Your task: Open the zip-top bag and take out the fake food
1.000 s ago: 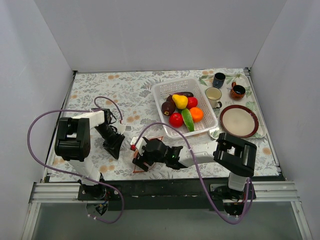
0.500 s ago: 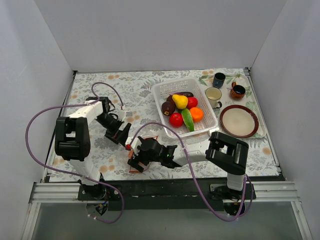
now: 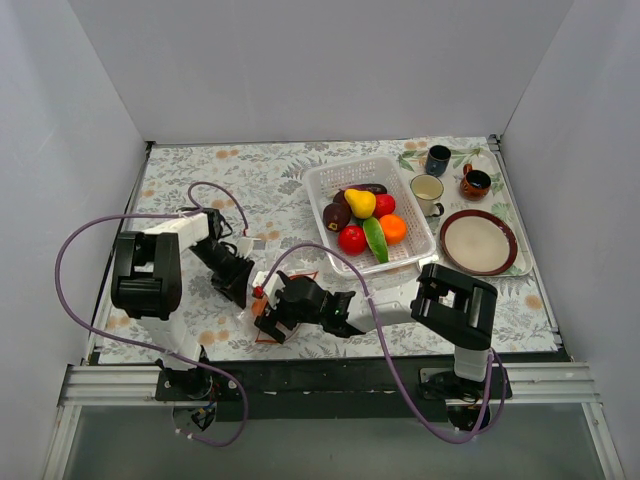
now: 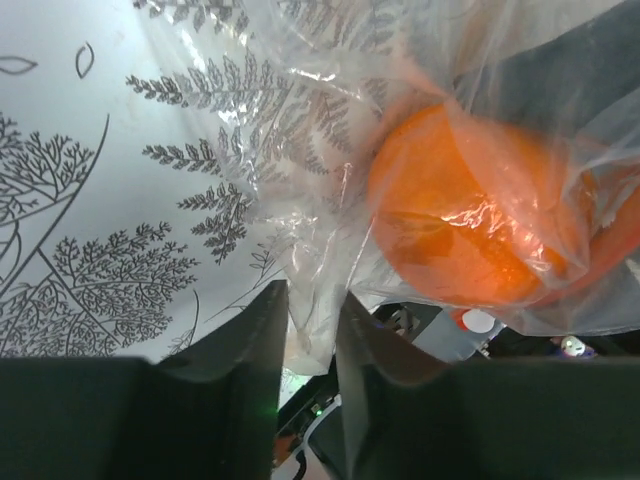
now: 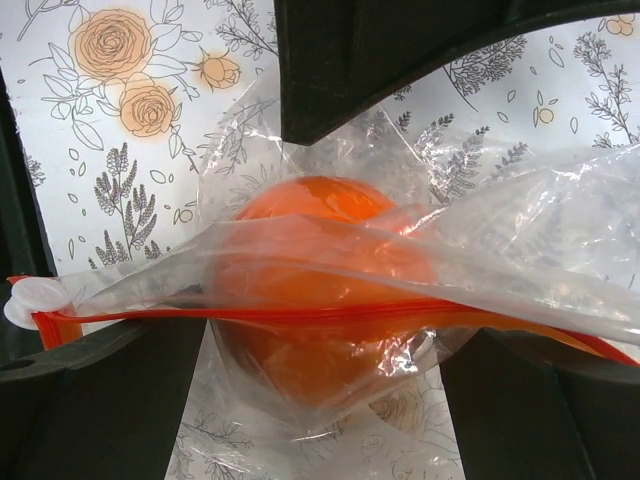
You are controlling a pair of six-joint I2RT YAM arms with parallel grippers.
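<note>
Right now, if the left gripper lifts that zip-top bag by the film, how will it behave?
The zip-top bag is thin, crinkled film, so it will probably sag and stretch. The orange ball inside looks round and glossy, so it may roll toward the lowest corner. Film pinched in the left gripper could slip.

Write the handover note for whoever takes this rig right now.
Left gripper: nearly closed, pinching a fold of the zip-top bag.
Right gripper: jaws wide, straddling the bag at its red zip strip.
Done: several fake fruits and vegetables lie in the white basket.
Left: one orange ball is inside the bag; get it out.
</note>
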